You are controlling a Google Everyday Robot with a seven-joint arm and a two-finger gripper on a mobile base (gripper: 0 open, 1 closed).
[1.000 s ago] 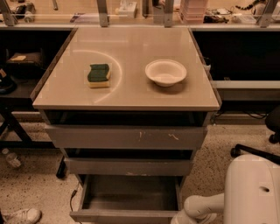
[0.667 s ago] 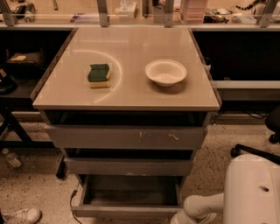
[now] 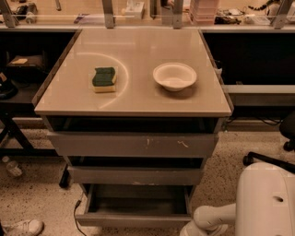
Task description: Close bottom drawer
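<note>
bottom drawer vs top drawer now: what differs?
The bottom drawer is pulled far out, tray exposed; the top drawer sits barely out, showing a dark gap. The bottom drawer is narrowest, the top drawer widest. The bottom drawer's front is plain; the top drawer's has white scratches. Both are grey metal, neither fully shut. The gripper is out of view; only the white arm shows near the bottom drawer's right front corner.

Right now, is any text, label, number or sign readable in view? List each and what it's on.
None readable.
Top drawer: the white marks are scratches, not letters.
Bottom drawer, sponge, bowl: unmarked.
Back shelf clutter: too blurred to read.
Hand: out of view; the arm leaves the lower edge, right of the bottom drawer.
</note>
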